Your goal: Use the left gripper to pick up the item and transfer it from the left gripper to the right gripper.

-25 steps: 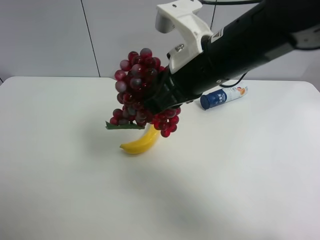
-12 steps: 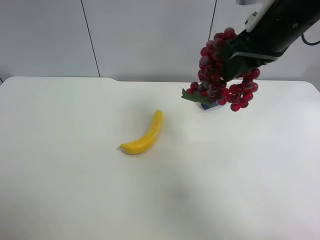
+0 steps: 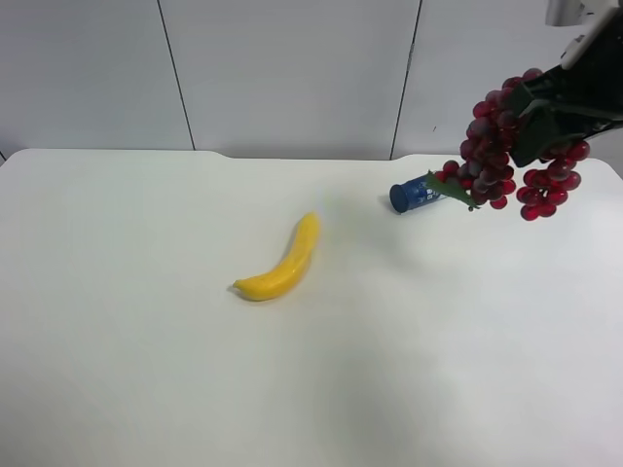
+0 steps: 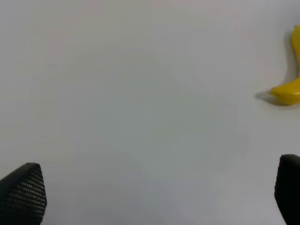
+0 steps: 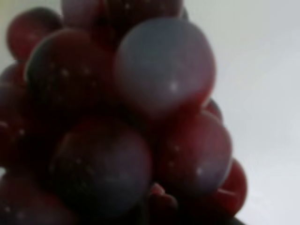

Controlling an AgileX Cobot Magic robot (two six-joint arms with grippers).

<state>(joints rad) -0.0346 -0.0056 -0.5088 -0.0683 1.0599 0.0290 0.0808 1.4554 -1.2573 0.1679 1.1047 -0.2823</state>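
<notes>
- At upper right of the exterior high view, the right gripper (image 3: 537, 125) pinches the grape bunch (image 3: 506, 146) and holds it in the air, clear of the bench (image 3: 146, 341); the right wrist view identifies the arm, since dark red grapes fill it.
- Close to the right wrist lens, the grape bunch (image 5: 140, 122) is blurred, and the gripper's own fingers cannot be made out.
- Below the bunch, a green leaf (image 3: 453, 190) juts toward frame left, overlapping a blue container (image 3: 414, 193) that lies on its side on the bench near the wall (image 3: 292, 68).
- Near the frame centre, a yellow banana (image 3: 282, 263) lies on the bench, well apart from the bunch.
- In the left wrist view, the left gripper (image 4: 154, 192) is spread wide: its dark textured fingertips (image 4: 23, 192) sit at opposite edges with bare bench between, and the banana (image 4: 288, 89) is off to one side.
</notes>
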